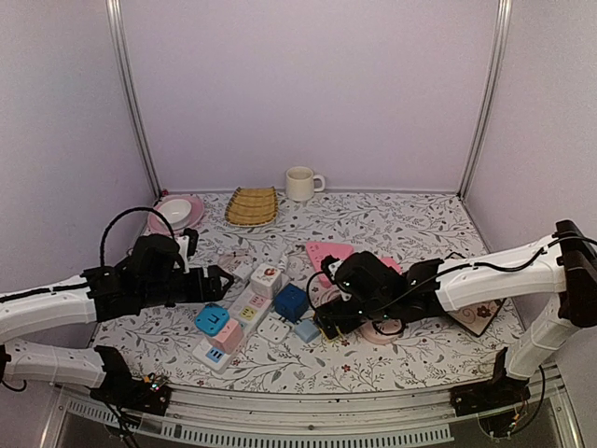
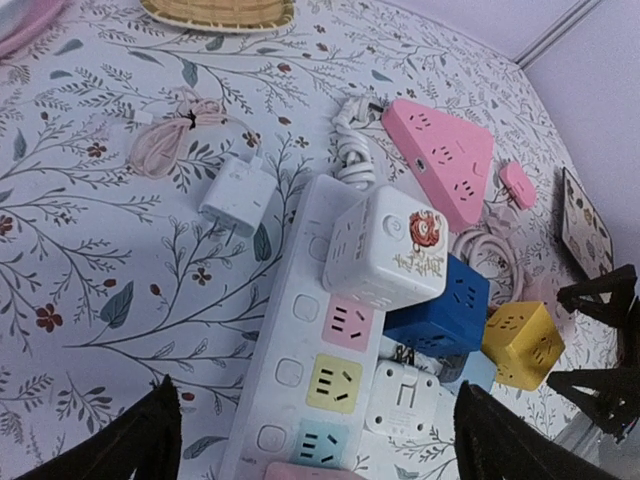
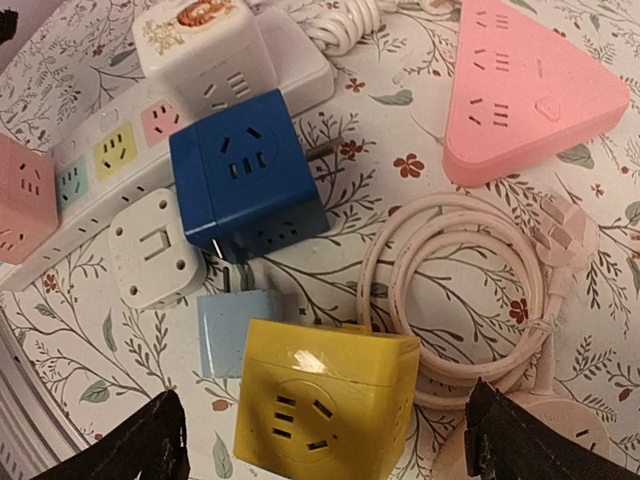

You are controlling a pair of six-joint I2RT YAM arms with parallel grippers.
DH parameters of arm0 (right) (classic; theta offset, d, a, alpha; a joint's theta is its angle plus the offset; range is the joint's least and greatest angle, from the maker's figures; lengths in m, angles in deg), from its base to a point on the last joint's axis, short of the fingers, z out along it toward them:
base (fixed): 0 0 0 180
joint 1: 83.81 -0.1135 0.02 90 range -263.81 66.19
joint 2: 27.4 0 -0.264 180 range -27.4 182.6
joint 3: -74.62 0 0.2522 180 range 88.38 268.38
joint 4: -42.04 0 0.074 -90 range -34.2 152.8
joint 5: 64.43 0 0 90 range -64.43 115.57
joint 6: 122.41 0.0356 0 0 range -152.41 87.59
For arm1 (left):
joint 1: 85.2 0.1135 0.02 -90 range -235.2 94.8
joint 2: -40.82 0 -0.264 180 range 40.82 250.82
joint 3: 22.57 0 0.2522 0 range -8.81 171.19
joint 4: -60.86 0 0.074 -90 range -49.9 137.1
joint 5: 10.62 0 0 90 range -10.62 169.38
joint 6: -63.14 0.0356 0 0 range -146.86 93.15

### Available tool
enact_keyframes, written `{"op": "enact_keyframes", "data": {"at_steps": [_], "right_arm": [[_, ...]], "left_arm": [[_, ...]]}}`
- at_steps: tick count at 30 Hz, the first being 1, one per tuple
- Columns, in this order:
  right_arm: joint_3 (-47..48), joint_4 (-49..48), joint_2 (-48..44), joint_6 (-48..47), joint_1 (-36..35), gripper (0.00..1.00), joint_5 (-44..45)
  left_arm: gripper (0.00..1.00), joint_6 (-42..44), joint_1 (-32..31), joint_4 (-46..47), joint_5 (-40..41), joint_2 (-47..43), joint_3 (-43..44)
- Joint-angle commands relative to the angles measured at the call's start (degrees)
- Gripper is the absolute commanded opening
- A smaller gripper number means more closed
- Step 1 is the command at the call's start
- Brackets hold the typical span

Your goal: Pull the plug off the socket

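Nearest the arm bases, one long white power strip (image 2: 296,308) runs diagonally away to the right. One pink cube adapter (image 3: 15,200) rests on its near end, and one cyan cube (image 1: 213,320) sits just left of it; I cannot tell whether the cyan one is plugged in. To the right, the right gripper (image 3: 322,392) hangs with its fingers spread wide on either side of one yellow cube (image 3: 320,400), holding nothing. Just left of the yellow cube lie two flat adapters, one pale blue (image 3: 225,325) and one white (image 3: 155,250). Next comes one blue cube (image 3: 245,170), beside the strip with bare pins showing. The left gripper (image 2: 314,390) is also wide apart and empty, pointing along the strip. The plug, one white cube (image 2: 385,245) with a cartoon print, stands on the strip's far end. There are five cubes in all. Right of the blue cube is one pink cable coil (image 3: 378,285), and farther off one pink triangular socket (image 3: 530,90). Left of the strip lie one white charger (image 2: 238,195) and a second pink coil (image 2: 165,140). By the back wall are one woven basket (image 1: 253,205), one mug (image 1: 300,184) and one pink plate (image 1: 191,207) holding one white bowl (image 1: 173,217).
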Motion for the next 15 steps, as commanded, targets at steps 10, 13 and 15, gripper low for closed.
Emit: {"op": "enact_keyframes", "data": {"at_steps": [10,13,15], "right_arm": [[13.7,-17.0,11.3,-16.2,1.7,0.99,-7.0],[19.1,-17.6,15.5,-19.4,3.6,0.99,-9.3],[21.6,-17.9,18.0,-21.2,4.3,0.99,-10.6]], "left_arm": [[0.95,-3.4,-8.0,-10.3,3.0,-1.6,-0.1],[0.95,-3.7,-8.2,-10.2,5.4,-1.6,0.0],[0.95,-4.3,-8.2,-10.1,7.0,-2.0,-0.6]]}}
